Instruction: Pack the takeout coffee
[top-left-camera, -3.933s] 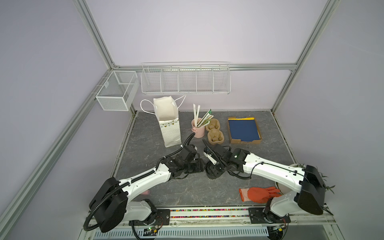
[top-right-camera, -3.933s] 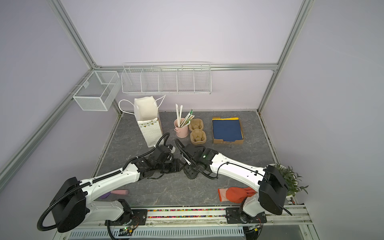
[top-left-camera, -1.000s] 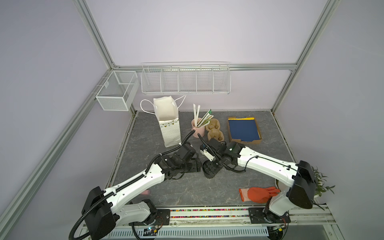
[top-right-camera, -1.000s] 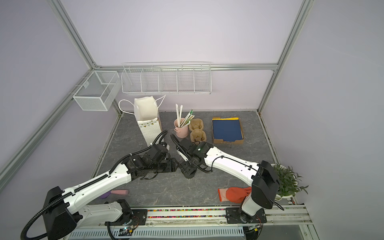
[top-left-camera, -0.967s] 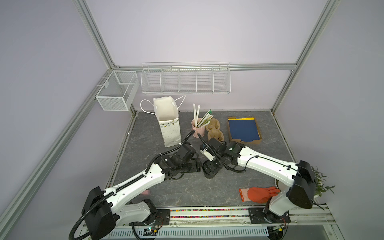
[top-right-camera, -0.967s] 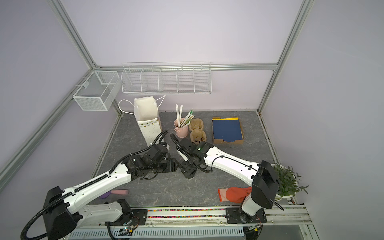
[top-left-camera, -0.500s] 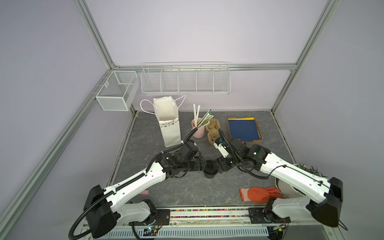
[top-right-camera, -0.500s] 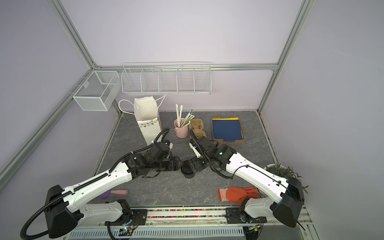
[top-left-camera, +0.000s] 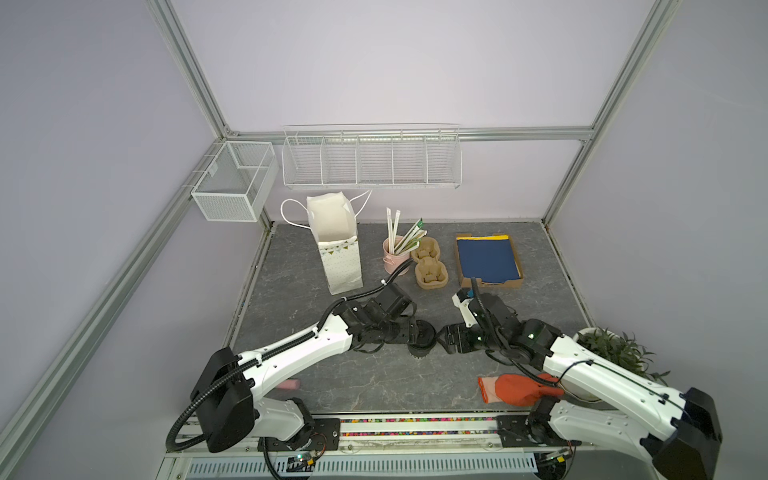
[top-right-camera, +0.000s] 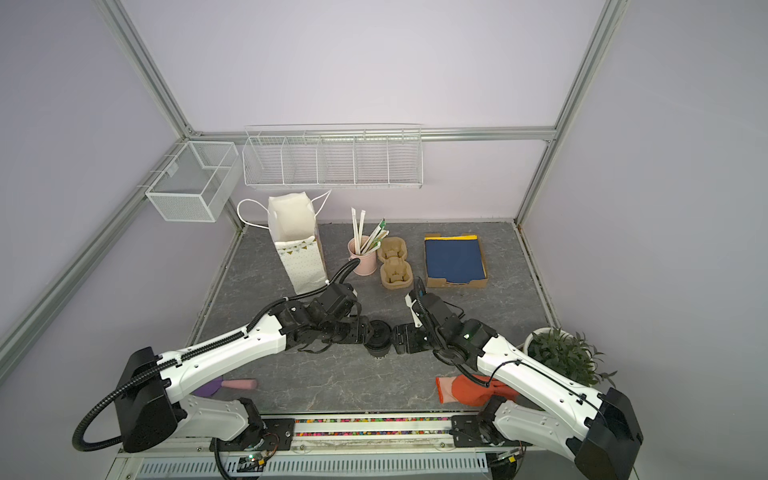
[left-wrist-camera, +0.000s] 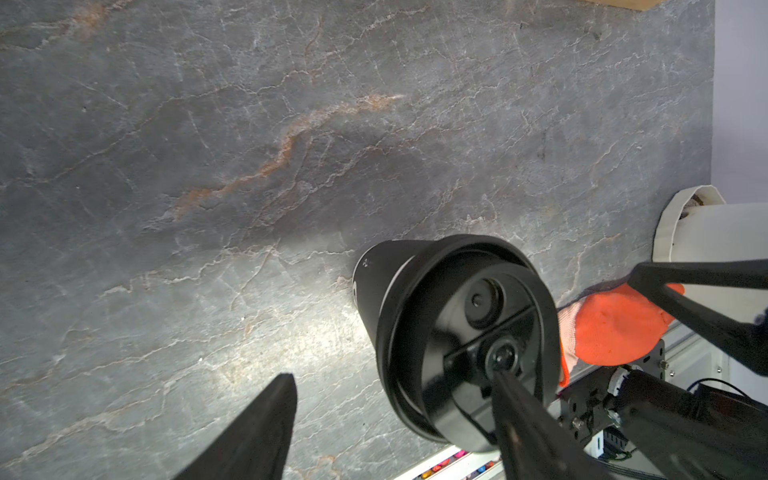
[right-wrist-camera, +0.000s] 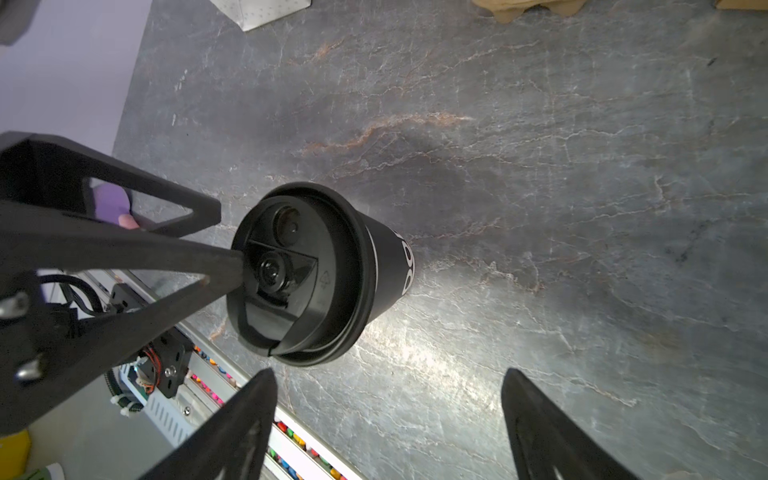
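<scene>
Between your two grippers, near the table's (top-left-camera: 374, 376) front edge, the takeout coffee (top-left-camera: 421, 337) stands upright, lid (right-wrist-camera: 328, 282) on. The paper bag (top-left-camera: 338, 253), straw cup (top-left-camera: 392, 255) and pulp carriers (top-left-camera: 430, 272) sit well behind it. Its lettering is mostly hidden. Your left gripper (left-wrist-camera: 392, 376) is spread wide, one finger (right-wrist-camera: 199, 266) across the lid. Your right gripper (right-wrist-camera: 389, 372) gapes beside it, empty.

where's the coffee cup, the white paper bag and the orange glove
coffee cup (right-wrist-camera: 324, 286): right wrist view, on the top of its black lid
white paper bag (top-left-camera: 341, 268): in a top view, on its dotted front face
orange glove (top-left-camera: 505, 390): in a top view, on its palm
</scene>
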